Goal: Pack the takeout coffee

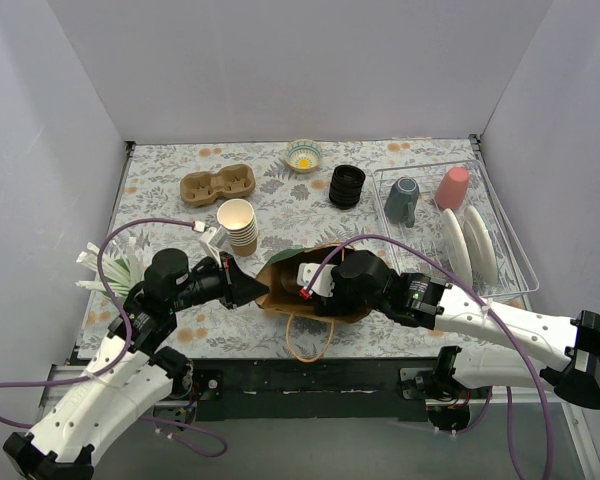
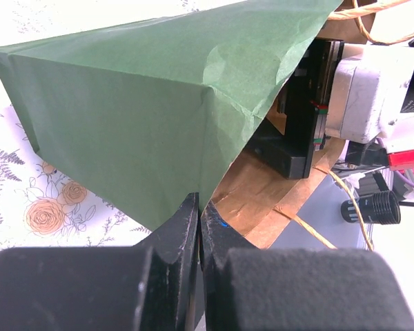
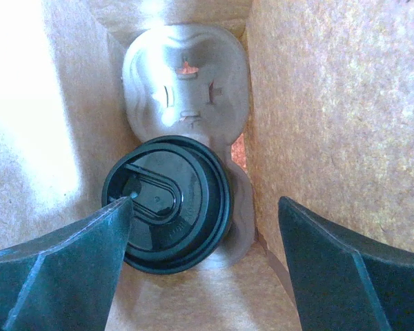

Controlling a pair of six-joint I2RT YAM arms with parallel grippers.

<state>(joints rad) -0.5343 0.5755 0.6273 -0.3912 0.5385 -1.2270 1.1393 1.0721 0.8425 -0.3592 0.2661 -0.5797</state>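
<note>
The takeout coffee (image 3: 167, 203) shows only in the right wrist view, as a round black lid seen from above. It stands in the near cup hole of a grey pulp carrier (image 3: 186, 76) at the bottom of the paper bag (image 3: 331, 103). My right gripper (image 3: 205, 203) is open inside the bag, above the lid, one finger on each side and holding nothing. In the top view the bag (image 1: 280, 275) stands at the table's front centre with the right wrist (image 1: 325, 280) in its mouth. My left gripper (image 2: 199, 203) is shut on the bag's rim (image 2: 145, 103), green outside and brown inside, from the bag's left side (image 1: 250, 288).
A stack of lidless paper cups (image 1: 238, 225) stands just behind the left gripper. An empty pulp carrier (image 1: 218, 185), a small bowl (image 1: 304, 155) and a stack of black lids (image 1: 347, 186) sit farther back. A wire dish rack (image 1: 500, 270) with a mug, a cup and plates fills the right.
</note>
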